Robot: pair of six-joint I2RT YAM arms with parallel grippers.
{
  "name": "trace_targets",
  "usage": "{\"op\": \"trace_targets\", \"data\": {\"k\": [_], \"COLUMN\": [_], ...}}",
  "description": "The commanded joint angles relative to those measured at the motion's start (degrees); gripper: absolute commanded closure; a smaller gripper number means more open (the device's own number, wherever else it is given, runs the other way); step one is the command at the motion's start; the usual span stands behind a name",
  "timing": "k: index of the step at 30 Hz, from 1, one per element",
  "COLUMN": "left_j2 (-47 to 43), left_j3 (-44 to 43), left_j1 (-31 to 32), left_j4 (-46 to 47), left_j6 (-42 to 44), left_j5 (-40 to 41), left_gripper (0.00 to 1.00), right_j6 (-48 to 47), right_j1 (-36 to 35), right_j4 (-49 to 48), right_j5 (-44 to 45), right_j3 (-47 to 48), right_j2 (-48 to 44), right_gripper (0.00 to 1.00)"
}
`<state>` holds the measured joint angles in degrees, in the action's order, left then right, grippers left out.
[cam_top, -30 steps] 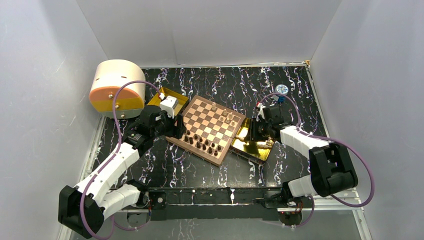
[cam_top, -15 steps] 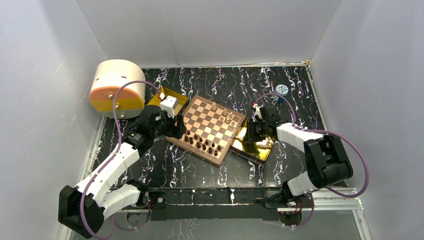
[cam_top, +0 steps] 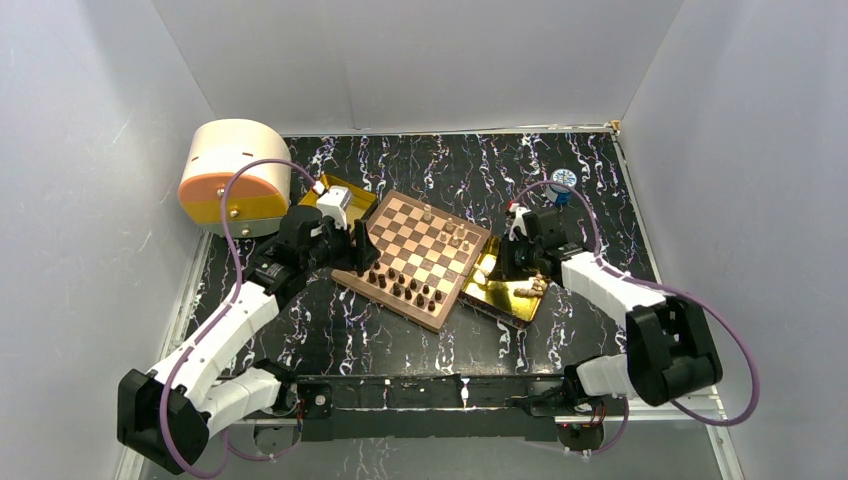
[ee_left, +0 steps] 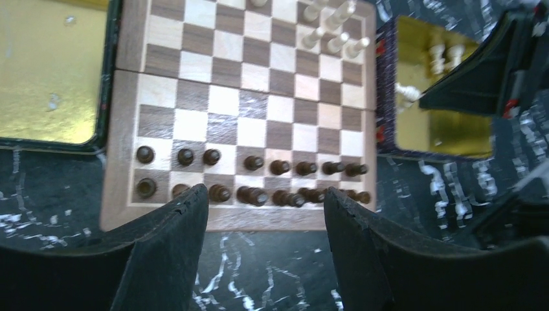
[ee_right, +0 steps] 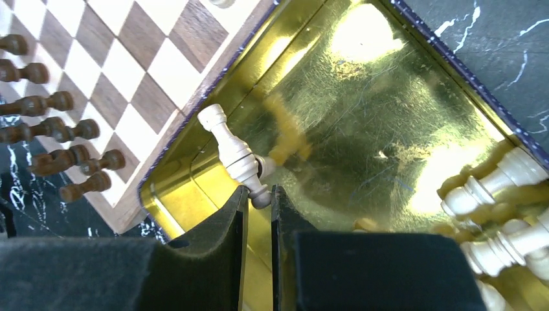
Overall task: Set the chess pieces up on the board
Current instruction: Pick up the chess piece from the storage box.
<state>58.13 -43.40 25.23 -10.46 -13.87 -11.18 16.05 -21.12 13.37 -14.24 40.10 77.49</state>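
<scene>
Left end effector (ee_left: 265, 197) gapes; right end effector (ee_right: 259, 195) pinches closed.

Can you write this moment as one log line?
left gripper: open, at board edge | right gripper: shut on light piece in tray

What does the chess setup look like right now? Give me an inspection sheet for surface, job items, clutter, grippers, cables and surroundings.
Surface: black table with white veining.
Job's things: board angled at centre; dark pieces in two rows along one edge; a few light pieces stand at the opposite side; more lie in the right gold tray.
Clutter: white and orange container far left; blue disc far right; left gold tray, no pieces visible.
Grippers: left gripper open, empty, by the dark rows; right gripper shut on a light piece in the right tray.
Cables: purple cables loop off both arms.
Surroundings: white walls.
</scene>
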Motion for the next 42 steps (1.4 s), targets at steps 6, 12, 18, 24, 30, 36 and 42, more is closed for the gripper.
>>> {"op": "trace_targets", "data": {"k": [6,12,18,24,30,36,42], "left_j2": [4.7,9.2,13.9,19.8,23.7,25.3,25.1], "left_j3": [-8.4,-11.9,-12.6,-13.7,-14.0,-14.2,-13.6], "left_j1": [0.2,0.3,1.8,6.3,9.6,11.2,11.8], "left_j4": [1.9,7.5,13.5,19.9,25.9,27.7,28.2], "left_j6": [-22.8,-34.8,-38.4,-42.0,-45.9,-47.4,-48.1], "left_j5": [-9.1,-15.5,-17.1,-18.4,-17.9,-18.2,-18.5], "left_gripper": [0.38,0.39,0.44,0.47,0.49,0.49,0.50], "right_j6": [0.9,2.9,6.5,11.0,11.7,11.8,11.7], "right_j1": [-0.5,-1.2,-1.7,-2.4,-2.9,-3.2,-3.2], "right_j4": [5.5,2.7,-1.3,-7.4,-8.9,-9.0,-9.0], "right_j5": [-2.6,-7.0,-11.9,-17.3,-19.0,-18.9,-18.7], "right_j3": [3.6,3.9,3.2,1.5,1.6,1.7,1.7], "right_j2": [-11.0,-17.1,-20.1,-22.1,-22.0,-21.8,-21.5], "right_gripper": [1.00,1.00,1.00,1.00,1.00,1.00,1.00]}}
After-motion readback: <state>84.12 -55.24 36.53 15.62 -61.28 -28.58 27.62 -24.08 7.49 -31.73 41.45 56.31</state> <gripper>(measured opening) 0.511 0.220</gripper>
